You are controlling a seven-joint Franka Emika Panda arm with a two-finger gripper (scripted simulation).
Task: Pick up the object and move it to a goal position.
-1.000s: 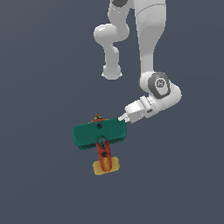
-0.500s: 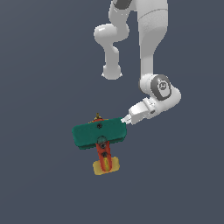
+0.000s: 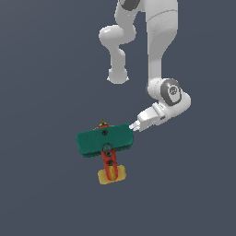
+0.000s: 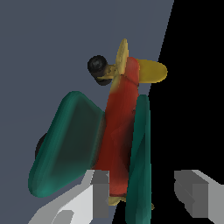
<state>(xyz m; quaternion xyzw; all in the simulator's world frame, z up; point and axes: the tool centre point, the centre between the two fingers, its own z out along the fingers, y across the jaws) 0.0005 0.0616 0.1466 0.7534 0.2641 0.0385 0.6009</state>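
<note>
Reaching in at the plane's (image 3: pixel 104 142) right wingtip in the exterior view, gripper (image 4: pixel 146 192) spread wide. Straddling one green wing, no clear contact.

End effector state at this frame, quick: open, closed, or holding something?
End effector: open, fingers spread on either side of the toy biplane's teal wing edge, not closed on it.

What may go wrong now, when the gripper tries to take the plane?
1. In the wrist view the open gripper straddles one thin green wing, not the red body; such a grasp may let the plane tilt or slip.
2. One finger is close to the wing, so it may push the plane aside while closing.
</note>
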